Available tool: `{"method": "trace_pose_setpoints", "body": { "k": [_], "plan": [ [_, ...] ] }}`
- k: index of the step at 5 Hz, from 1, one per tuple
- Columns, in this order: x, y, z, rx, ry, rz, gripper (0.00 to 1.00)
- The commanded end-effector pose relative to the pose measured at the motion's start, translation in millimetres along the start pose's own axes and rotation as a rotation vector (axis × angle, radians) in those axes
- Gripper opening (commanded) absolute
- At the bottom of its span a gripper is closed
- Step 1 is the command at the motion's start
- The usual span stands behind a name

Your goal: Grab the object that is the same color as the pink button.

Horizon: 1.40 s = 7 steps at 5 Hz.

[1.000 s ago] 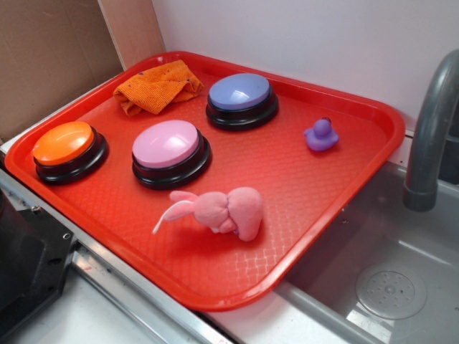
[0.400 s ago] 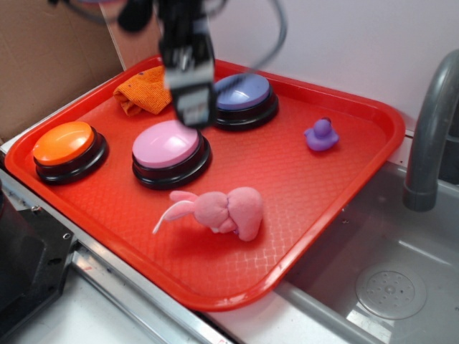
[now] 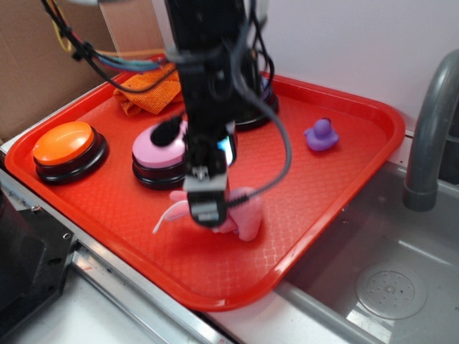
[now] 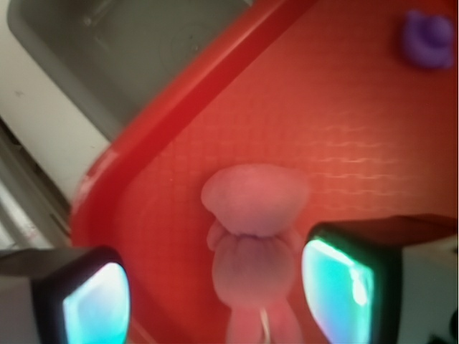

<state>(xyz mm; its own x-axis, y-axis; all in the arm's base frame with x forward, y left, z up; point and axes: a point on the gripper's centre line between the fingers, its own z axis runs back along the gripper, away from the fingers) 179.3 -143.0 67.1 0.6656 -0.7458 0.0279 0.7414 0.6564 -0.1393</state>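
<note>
- Down at the lower centre of the exterior frame, the gripper [image 3: 204, 208] hangs low over the red tray [image 3: 344, 172], right in front of the pink plush bunny [image 3: 246, 212].
- From the wrist view the jaws stand wide apart, one glowing teal pad [image 4: 97, 304] at lower left and the other at lower right, with the bunny [image 4: 254, 236] sitting in the gap between them and touching neither.
- Bunny lies on the tray floor near the front rim; its pale ear [image 3: 166, 216] pokes out to the left of the gripper in the exterior view.
- Just behind the arm, left of centre, sits the pink button [image 3: 154, 154], partly hidden by the black arm body [image 3: 208, 79].
- Further left, the orange-topped button [image 3: 66, 143] rests near the tray's left edge.
- At the back, the orange cloth [image 3: 147, 89] lies crumpled in the upper-left corner of the tray.
- Over on the right side of the tray, the small purple duck [image 3: 320, 134] stands well apart from everything else; it also shows blurred at the wrist view's upper right.
- Beyond the tray's right rim, a grey sink [image 3: 391, 279] and its faucet [image 3: 430, 122] fill the right edge.
</note>
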Motion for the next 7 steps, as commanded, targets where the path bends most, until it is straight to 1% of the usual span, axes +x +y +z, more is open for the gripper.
{"method": "trace_pose_setpoints", "body": {
  "k": [1,2,3,4,5,6,7],
  "plan": [
    [-5.5,-6.5,-18.4,-0.012,0.014,-0.003,1.00],
    [-15.8,4.0,-7.1,0.018,0.006,0.034,1.00],
    [-27.1,12.5,-0.2,0.042,0.011,0.075,1.00],
    [-32.3,16.8,-17.6,0.006,0.052,0.099,1.00],
    [-22.2,9.7,-29.9,-0.025,0.081,0.064,1.00],
    [-12.6,1.8,-35.0,-0.036,0.084,0.034,1.00],
    [-9.7,1.3,-36.4,-0.038,0.091,0.040,0.00]
  ]
}}
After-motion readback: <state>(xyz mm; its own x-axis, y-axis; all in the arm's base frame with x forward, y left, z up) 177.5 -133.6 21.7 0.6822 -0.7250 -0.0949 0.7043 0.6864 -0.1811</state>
